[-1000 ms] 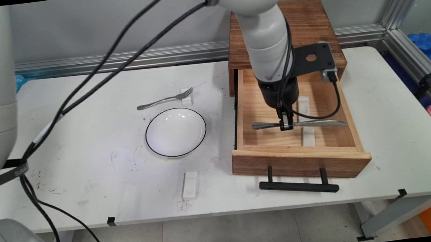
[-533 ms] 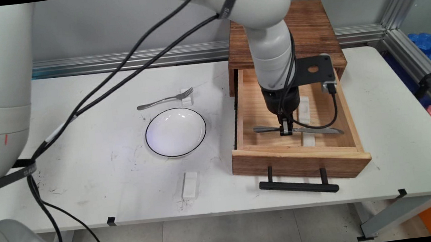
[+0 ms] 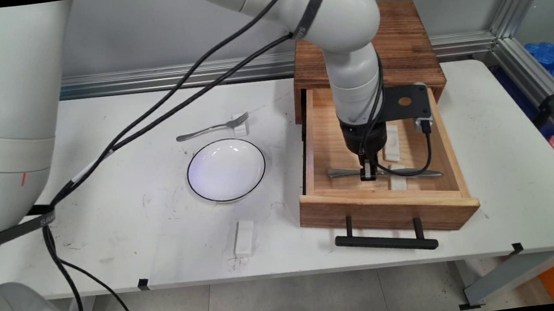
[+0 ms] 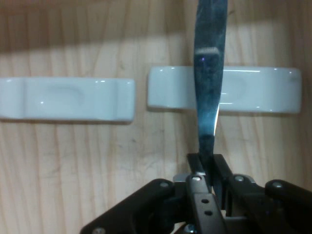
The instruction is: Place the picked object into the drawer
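The gripper (image 3: 368,176) is clamped on a knife (image 3: 345,172) low inside the open drawer (image 3: 388,210). The hand view shows the fingers (image 4: 199,165) pinching the knife (image 4: 209,73), whose blade crosses one of two white rests (image 4: 66,99) on the drawer floor. Only the main view shows a plate (image 3: 226,169) and a fork (image 3: 212,127) on the table (image 3: 125,233)

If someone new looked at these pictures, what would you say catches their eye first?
First, the tool reaching down into the open wooden drawer at the table's right, shut on a table knife whose blade lies across a white cutlery rest. Next, the black-rimmed white plate left of the drawer, with a fork beyond it.
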### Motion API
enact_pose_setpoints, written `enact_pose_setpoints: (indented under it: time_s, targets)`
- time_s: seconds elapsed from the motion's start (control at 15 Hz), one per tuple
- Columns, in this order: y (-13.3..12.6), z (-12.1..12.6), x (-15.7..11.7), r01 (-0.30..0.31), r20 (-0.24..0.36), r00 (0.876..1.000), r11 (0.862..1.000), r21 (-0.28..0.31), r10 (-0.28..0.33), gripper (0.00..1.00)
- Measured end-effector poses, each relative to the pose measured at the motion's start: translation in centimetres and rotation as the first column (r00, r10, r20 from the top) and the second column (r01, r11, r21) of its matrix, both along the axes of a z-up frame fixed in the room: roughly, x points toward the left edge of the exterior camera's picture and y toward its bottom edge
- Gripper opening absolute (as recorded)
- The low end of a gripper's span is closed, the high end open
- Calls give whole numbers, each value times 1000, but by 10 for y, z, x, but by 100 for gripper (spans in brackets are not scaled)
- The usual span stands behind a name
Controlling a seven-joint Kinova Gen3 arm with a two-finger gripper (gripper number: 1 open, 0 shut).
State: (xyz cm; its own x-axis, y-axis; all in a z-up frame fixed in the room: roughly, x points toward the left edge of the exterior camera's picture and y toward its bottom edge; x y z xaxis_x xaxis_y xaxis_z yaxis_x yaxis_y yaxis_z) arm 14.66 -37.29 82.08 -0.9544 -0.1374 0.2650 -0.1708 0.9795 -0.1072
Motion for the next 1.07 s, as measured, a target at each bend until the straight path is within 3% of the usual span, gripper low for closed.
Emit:
enact_pose_setpoints:
  time_s: [0.47,0.53,1.07]
  targets:
    - [-2,-9,-3,18,4,1000,1000,4,-18,0]
    - [-2,-10,-3,21,3,1000,1000,4,-21,100]
    - [2,-2,5,33,-24,999,999,-5,-34,100]
